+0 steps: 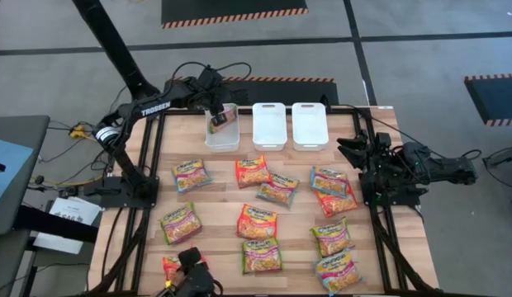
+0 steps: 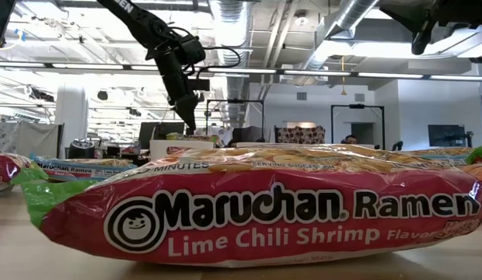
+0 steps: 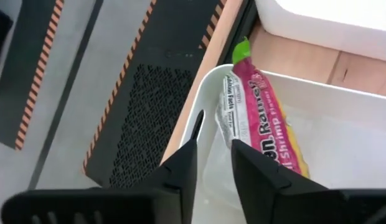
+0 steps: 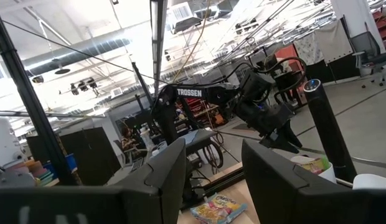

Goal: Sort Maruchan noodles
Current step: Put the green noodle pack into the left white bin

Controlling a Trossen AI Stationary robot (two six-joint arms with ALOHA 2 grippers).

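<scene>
The table (image 1: 223,169) is pale blond wood in plank stripes, framed by black rails. Three bins (image 1: 269,125) at its far edge are plain white. The noodle packets (image 1: 257,222) show yellowish-pink centres with edges in green, orange-red or blue. The nearest packet (image 2: 256,206) in the low view is magenta-pink with black and white lettering and a green end — the packet in the left bin (image 3: 261,121) has the same pink, with a green tip. Both arms are black. The floor is grey, with black mats edged in orange-and-black stripes (image 1: 234,16).
</scene>
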